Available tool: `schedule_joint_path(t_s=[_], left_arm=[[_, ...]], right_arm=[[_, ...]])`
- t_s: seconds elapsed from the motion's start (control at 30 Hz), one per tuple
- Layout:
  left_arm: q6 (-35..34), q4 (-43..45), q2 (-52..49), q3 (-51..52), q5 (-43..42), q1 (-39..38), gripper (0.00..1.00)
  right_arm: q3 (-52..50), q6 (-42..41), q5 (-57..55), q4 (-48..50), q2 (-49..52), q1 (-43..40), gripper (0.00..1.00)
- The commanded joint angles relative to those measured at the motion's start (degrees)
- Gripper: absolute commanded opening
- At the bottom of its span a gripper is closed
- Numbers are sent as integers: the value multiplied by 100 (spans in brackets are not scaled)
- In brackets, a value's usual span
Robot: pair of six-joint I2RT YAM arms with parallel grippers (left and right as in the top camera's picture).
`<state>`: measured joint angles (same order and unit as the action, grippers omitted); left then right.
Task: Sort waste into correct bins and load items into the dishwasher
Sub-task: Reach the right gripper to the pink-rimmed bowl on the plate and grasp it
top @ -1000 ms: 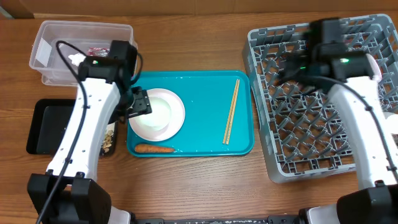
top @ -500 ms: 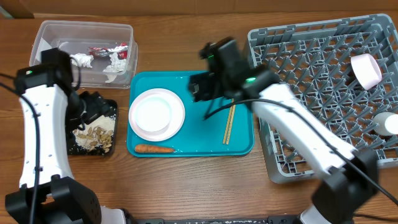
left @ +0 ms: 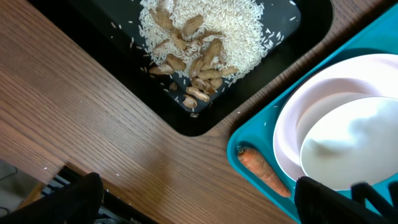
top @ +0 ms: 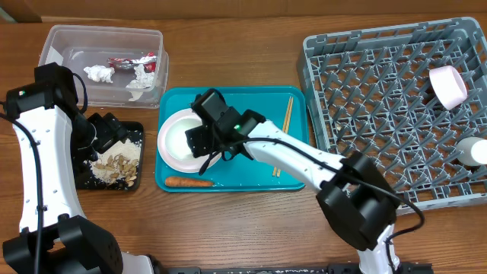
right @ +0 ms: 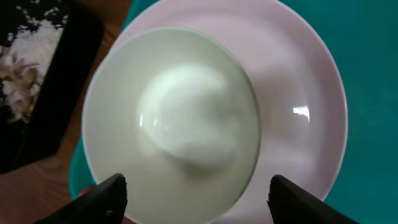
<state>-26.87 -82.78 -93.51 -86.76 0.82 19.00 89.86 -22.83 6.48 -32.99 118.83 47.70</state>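
Right wrist: right gripper [right: 198, 190] spread wide, empty, white bowl [right: 177, 112] on plate [right: 305, 118] centred beneath its fingers.

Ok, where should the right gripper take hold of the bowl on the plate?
Probably its rim, from straight above, one finger inside, one outside: the bowl stands upright, mouth up, on the plate, so the thin lip is exposed.

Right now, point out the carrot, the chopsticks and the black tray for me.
carrot [top: 189, 182], overhead view, middle of its orange body.
chopsticks [top: 288, 114], overhead view, upper stretch above the arm.
black tray [left: 242, 74], left wrist view, bare inner wall near its corner.
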Motion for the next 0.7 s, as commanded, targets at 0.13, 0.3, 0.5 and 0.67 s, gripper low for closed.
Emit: schedule_joint_path(t_s=[0.13, 0.3, 0.5, 0.67], left_arm=[[-17, -13, 138, -72, -66, 9, 100], [-15, -13, 138, -72, -66, 9, 100], [-17, -17, 138, -72, -68, 9, 100], [-17, -15, 138, -72, -66, 9, 100]], right_arm=[[20, -275, -389, 63, 205, -13, 61], [20, -299, -385, 15, 284, -13, 50], [20, -619, -385, -59, 361, -13, 33], [20, -619, -387, -7, 361, -17, 18]])
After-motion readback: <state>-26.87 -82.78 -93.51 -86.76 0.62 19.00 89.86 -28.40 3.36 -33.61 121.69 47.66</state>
